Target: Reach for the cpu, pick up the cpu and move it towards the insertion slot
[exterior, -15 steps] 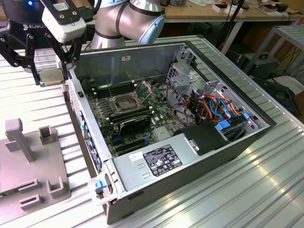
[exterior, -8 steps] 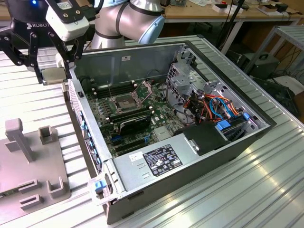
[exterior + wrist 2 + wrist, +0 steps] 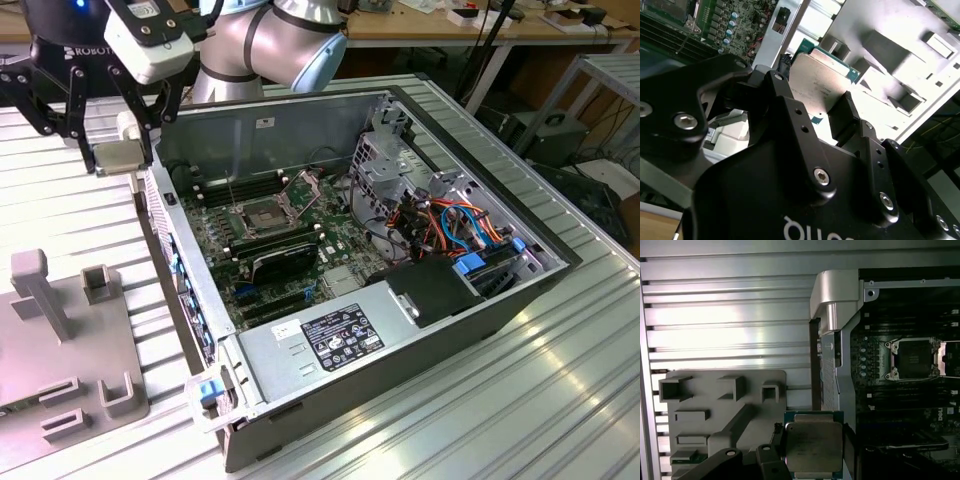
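Observation:
The cpu (image 3: 813,445), a small square chip with a silvery top and a thin green rim, sits clamped between my black fingers (image 3: 771,456). My gripper (image 3: 812,452) is shut on it. In the second wrist view the cpu (image 3: 821,82) shows between the two pads of the gripper (image 3: 815,107). In the exterior view the gripper (image 3: 118,157) hangs in the air just outside the open computer case's wall, on the exterior view's left. The insertion slot (image 3: 262,218), a metal-framed square socket with a dark centre, lies on the green motherboard and is seen again in the first wrist view (image 3: 914,359).
The open computer case (image 3: 400,330) lies on a ribbed metal table (image 3: 560,400). A grey fixture plate (image 3: 60,340) with posts and pockets lies beside the case. A black heatsink block (image 3: 285,258) and a bundle of cables (image 3: 450,225) lie inside the case.

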